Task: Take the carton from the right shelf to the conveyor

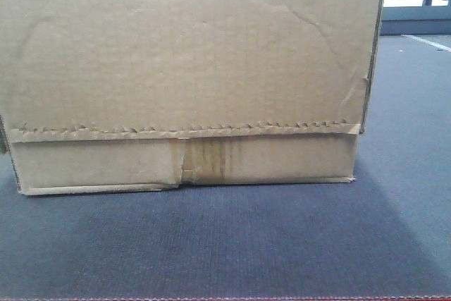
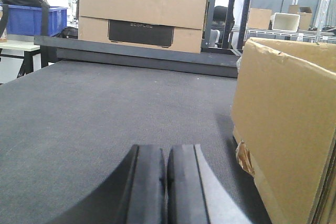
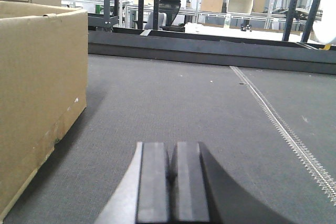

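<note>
The carton [image 1: 187, 75] is seen standing on the conveyor [image 1: 225, 244], flat on the dark grey belt. In the front view it fills most of the picture. A jagged flap edge runs across its face, and under this edge a yellowish tape stain [image 1: 204, 160] is seen near the middle. A thin red line [image 1: 225, 298] is seen along the near edge of the belt.

In the left wrist view the carton [image 2: 286, 124] is found at the right side, and the left gripper [image 2: 167, 192] is placed low over the belt [image 2: 105, 119], beside the carton but apart from it. Its two dark fingers are pressed together with nothing between them. A torn spot is seen at the lower corner of the carton. Behind the belt a dark frame bar [image 2: 136, 51] is seen, and behind it another box [image 2: 142, 17] with a dark label, and a blue bin [image 2: 31, 19] at the left.

In the right wrist view the carton [image 3: 39, 93] is found at the left side. The right gripper [image 3: 170, 187] is also closed on nothing, low over the belt and apart from the carton. A light seam [image 3: 283, 124] is seen running across the belt at the right.
</note>
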